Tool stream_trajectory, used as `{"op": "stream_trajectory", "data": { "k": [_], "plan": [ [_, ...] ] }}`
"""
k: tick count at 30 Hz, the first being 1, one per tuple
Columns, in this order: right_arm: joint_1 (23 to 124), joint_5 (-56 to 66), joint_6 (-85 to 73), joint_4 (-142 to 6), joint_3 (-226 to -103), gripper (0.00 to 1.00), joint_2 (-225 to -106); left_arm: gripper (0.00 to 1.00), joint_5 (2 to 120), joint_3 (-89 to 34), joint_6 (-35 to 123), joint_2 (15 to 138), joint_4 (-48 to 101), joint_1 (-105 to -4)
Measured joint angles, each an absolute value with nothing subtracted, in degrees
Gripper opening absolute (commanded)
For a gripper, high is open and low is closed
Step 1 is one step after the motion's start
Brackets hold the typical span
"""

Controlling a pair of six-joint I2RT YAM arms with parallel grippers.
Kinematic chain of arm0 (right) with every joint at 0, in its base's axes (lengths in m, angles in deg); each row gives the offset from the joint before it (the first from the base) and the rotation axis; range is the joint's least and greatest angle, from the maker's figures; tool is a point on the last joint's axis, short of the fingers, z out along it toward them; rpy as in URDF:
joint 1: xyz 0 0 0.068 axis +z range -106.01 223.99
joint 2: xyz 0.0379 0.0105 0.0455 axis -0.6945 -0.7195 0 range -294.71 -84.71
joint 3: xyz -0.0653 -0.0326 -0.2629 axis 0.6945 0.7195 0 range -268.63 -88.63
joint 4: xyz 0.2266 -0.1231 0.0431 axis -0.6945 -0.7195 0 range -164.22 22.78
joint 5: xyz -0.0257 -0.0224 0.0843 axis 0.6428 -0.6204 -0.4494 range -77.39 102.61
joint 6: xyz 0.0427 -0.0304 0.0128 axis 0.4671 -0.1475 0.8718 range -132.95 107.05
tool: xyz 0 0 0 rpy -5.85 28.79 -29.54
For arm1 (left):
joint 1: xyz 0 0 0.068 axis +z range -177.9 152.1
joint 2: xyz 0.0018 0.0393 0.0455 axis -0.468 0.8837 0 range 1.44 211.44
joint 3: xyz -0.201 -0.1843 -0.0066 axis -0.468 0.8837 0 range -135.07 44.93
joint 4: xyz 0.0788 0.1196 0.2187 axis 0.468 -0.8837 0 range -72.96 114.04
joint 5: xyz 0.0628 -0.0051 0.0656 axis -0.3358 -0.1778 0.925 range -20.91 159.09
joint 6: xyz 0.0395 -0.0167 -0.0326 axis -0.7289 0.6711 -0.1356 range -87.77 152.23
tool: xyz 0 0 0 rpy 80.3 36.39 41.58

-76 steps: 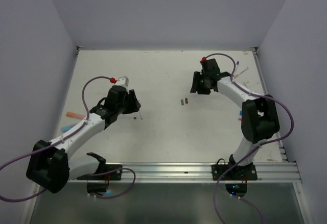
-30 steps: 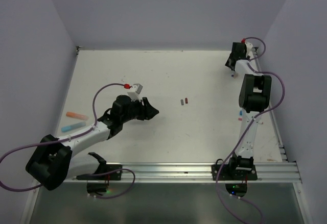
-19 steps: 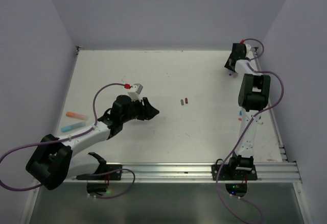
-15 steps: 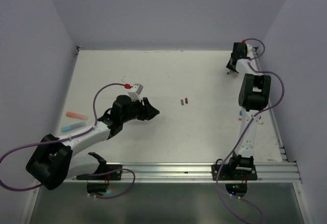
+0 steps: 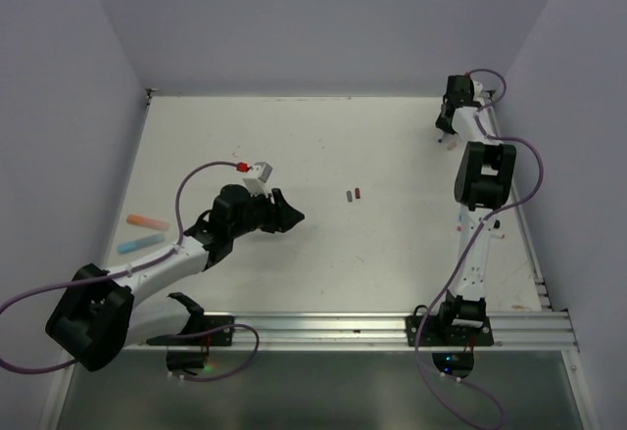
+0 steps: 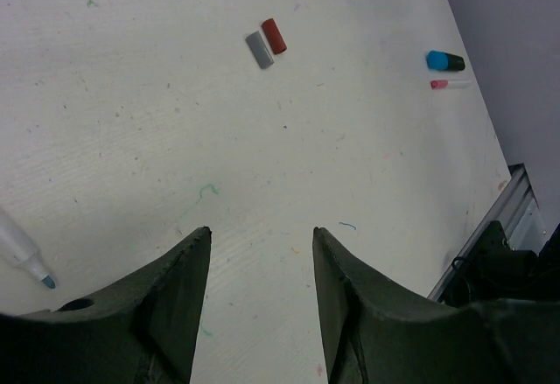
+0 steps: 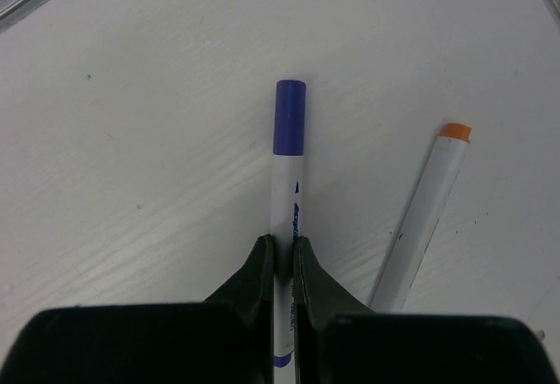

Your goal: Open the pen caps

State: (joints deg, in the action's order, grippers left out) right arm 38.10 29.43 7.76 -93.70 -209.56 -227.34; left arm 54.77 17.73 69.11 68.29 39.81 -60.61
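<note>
White scuffed tabletop (image 5: pixel 323 146), lavender walls on three sides, two arms.

Loose caps, counted: one short grey plastic cap (image 6: pixel 258 50) and one short dark red plastic cap (image 6: pixel 275 36), side by side and touching, just off table centre toward 3 o'clock. One chunky blue marker cap (image 6: pixel 440 60) with a black end lies near the 3 o'clock edge, one tiny pink-ended pen (image 6: pixel 449 84) just beside it.

Thick markers at 9 o'clock: one salmon marker body (image 5: pixel 147 222), one pale blue marker body (image 5: pixel 141 244).

Over bare table the left gripper (image 6: pixel 261 231) has its jaws apart, holding nothing (a white pen tip with blue nib (image 6: pixel 24 257) lies at its 9 o'clock).

At the 1 o'clock corner the right gripper (image 7: pixel 282 242) is pinched tight on a thin white pen barrel (image 7: pixel 286 200). Its purple tube cap (image 7: pixel 290 117) is on, pointing to 12 o'clock.

Only the right wrist view resolves that pen and a second white pen with an orange end (image 7: pixel 433 200), apart at 2 o'clock. Overhead both are too small to make out.
</note>
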Motion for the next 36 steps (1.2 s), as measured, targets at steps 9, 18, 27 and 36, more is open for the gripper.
{"op": "stream_trajectory", "data": {
  "k": [9, 18, 27, 36],
  "plan": [
    [40.65, 27.83, 6.8, -88.45, -199.89, 0.0, -221.99, 0.54, 56.32, 17.73, 69.13, 63.87, 35.07, -60.61],
    [50.36, 23.86, 8.55, -89.28, -181.67, 0.0, -200.7, 0.54, 56.23, 15.57, 71.58, 54.87, 27.55, -60.61],
    [63.58, 11.0, 11.48, -84.56, -152.57, 0.0, -159.69, 0.55, 53.46, 11.72, 77.11, 47.65, 19.96, -60.61],
    [72.96, -4.65, 13.16, -84.54, -139.98, 0.0, -143.87, 0.56, 48.45, 11.28, 83.52, 47.94, 21.73, -60.61]
  ]
}}
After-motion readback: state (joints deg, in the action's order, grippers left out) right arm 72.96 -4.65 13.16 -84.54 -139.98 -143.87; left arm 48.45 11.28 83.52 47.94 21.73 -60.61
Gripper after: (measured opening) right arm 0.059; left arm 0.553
